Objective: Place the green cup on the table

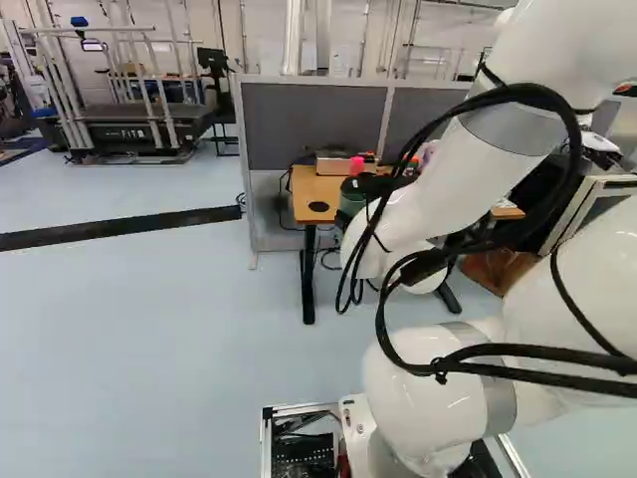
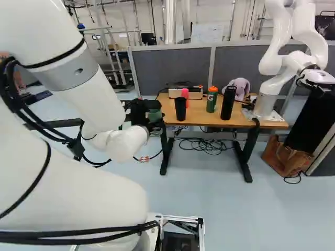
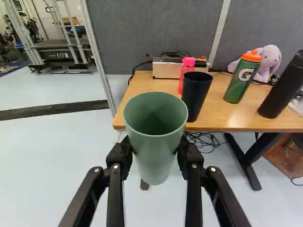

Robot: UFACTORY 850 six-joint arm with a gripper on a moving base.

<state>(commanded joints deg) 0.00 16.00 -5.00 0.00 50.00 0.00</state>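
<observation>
Gripper (image 2: pixel 140 111) is pinching the green cup (image 3: pixel 154 163), one finger on each side of its wall, approx mid-height; cup's held in the air, not on the table (image 3: pixel 135 101). Cup's long axis runs abt. vert., crosswise to the fingers: mouth up, narrower base down. Wrist cam looks down into the mouth, so rim shows as a wide oval w/ part of the inside visible; base end sits lower, btwn & past the fingertips. In R base view, cup's just off the table's L end, partly behind the gripper; exact gap to table edge, can't tell. L base view has it mostly hidden by arm & gripper.

On table, nearest the green cup in wrist view: black cup (image 3: pixel 196 94), upright, mouth up. Pink bottle (image 3: pixel 186 73) stands just behind it, w/ a box (image 3: pixel 166 70) farther back, cable on top. Then green bottle (image 3: pixel 241 80) w/ orange cap, upright, & black bottle (image 3: pixel 281 90), also upright, plus a plush toy (image 3: pixel 270 59) behind them. R base view: another robot (image 2: pixel 269 78) at table's far R end, brown bag (image 2: pixel 285 157) on floor nearby, grey partition (image 2: pixel 178 68) behind table.
</observation>
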